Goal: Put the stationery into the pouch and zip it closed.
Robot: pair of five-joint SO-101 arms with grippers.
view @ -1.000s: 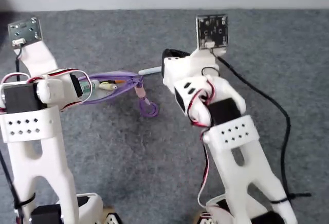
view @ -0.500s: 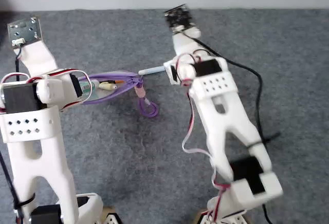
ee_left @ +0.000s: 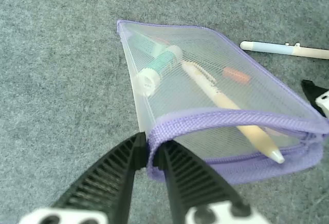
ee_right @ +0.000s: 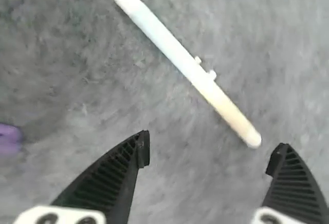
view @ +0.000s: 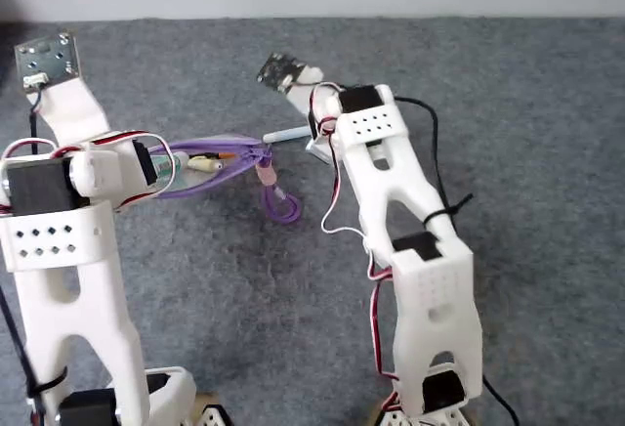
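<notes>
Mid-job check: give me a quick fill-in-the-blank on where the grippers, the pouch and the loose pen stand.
1. The left gripper is shut on the pouch at its ____ rim.
2. The right gripper hangs ____ above the loose pen.
3. That pen lies on the grey carpet, not inside the pouch but ____ it.
Missing words: purple; open; outside.

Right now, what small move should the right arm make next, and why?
Probably ease the right end effector forward and down to straddle the pen: its jaws stand wide open, the pen lies on the carpet beyond them, outside the pouch that the left end effector pinches.
</notes>
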